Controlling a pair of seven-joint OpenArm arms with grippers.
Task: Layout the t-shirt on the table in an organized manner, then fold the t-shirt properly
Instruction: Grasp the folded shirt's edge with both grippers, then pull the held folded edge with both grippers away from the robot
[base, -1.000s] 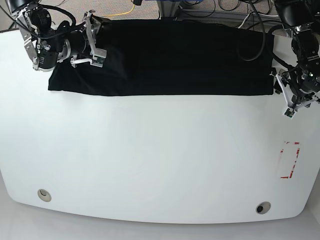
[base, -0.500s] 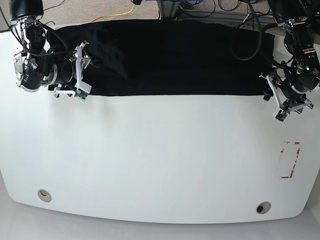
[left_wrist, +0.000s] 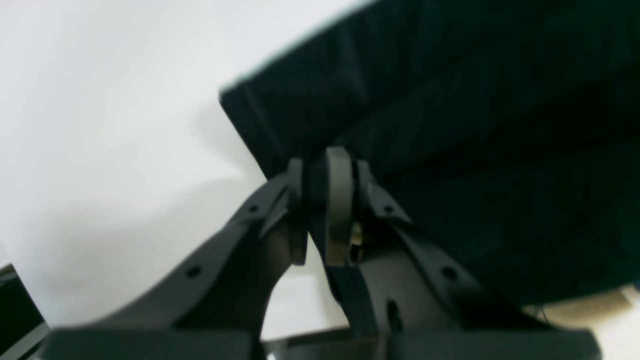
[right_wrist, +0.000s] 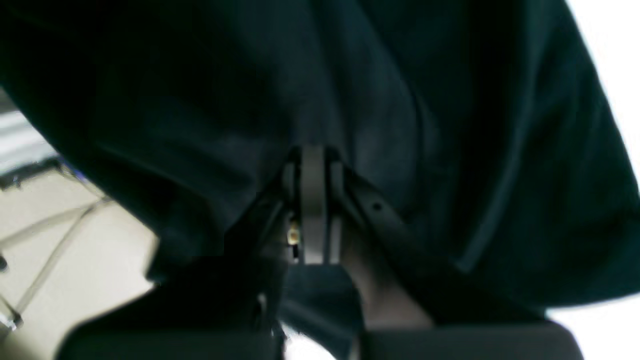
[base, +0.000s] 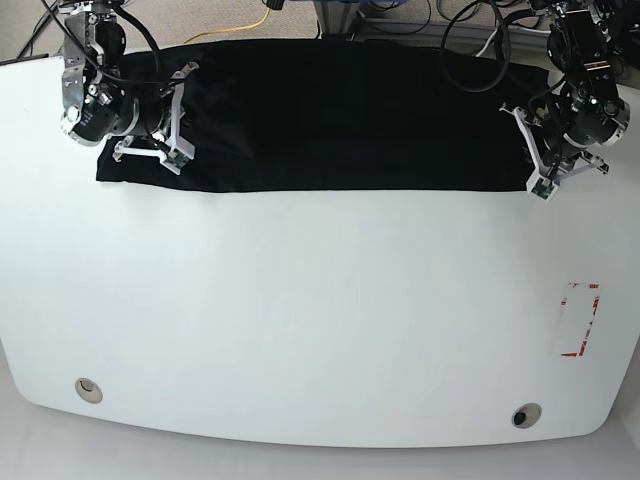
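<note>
The t-shirt (base: 340, 120) lies as a wide black band along the far edge of the table (base: 300, 320). My left gripper (left_wrist: 327, 172) has its fingers pressed together, pinching the shirt's edge just beside a corner. My right gripper (right_wrist: 312, 160) is likewise closed on the cloth, which drapes all around its fingers. The two grippers sit at opposite ends of the shirt.

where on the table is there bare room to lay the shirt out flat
The wide white stretch of the table between the t-shirt's near hem and the front edge is bare, bordered by the two grommet holes and the red dashed mark. The far strip is crowded: shirt, left hand, right hand.
</note>
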